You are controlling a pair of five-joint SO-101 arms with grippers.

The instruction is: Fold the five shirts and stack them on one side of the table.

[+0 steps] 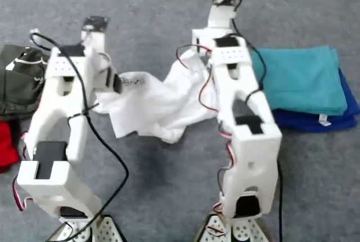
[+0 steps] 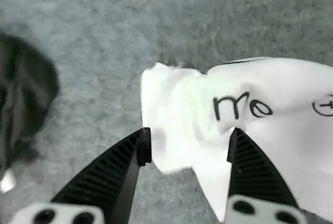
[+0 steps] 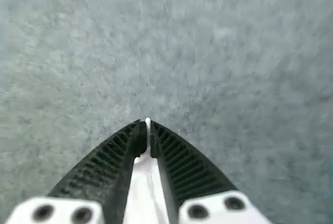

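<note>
A crumpled white shirt (image 1: 160, 104) with black print lies in the middle of the grey table (image 1: 169, 174). My left gripper (image 1: 112, 81) is at its left edge. In the left wrist view that gripper (image 2: 187, 146) is open, with its black fingers (image 2: 130, 156) on either side of a corner of the white shirt (image 2: 250, 109). My right gripper (image 1: 194, 56) is at the shirt's far right corner, which rises off the table. The right wrist view has that gripper (image 3: 148, 127) shut on a strip of white cloth (image 3: 145, 193).
A folded teal shirt (image 1: 304, 79) lies on a folded blue shirt (image 1: 326, 119) at the table's right side. At the left edge a dark shirt (image 1: 19, 79) lies in a heap, with a red shirt (image 1: 7, 143) nearer the front.
</note>
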